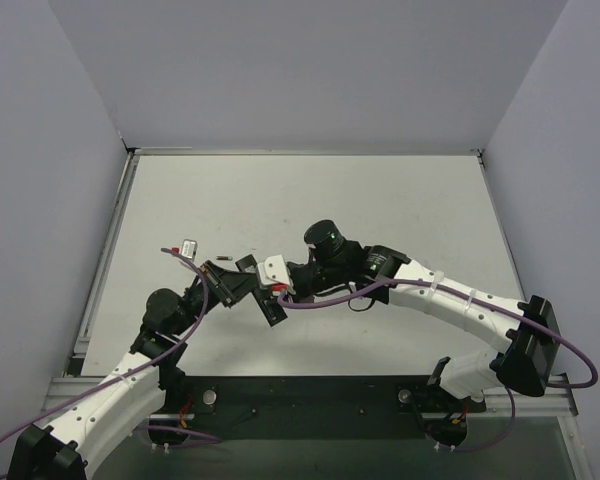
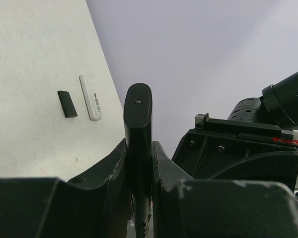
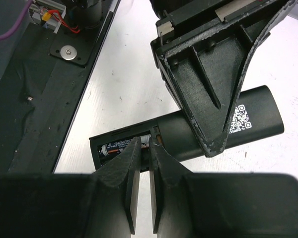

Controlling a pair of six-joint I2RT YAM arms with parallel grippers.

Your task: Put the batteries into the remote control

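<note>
Left claw [image 2: 138,148] clamps the remote [image 2: 137,106]; right claw [image 3: 145,148], nearly pressed together, seems to touch the battery [image 3: 120,145]. A crooked push could pop it out or twist the remote loose.

left end effector [image 2: 139,163] around the remote control [image 2: 138,106], battery [image 3: 120,146] in its compartment, right end effector's [image 3: 145,148] tips at the battery

Battery [image 3: 120,145] half hidden behind the right end effector [image 3: 146,145] — label unreadable (remote [image 3: 258,111] partly covered too).
</note>
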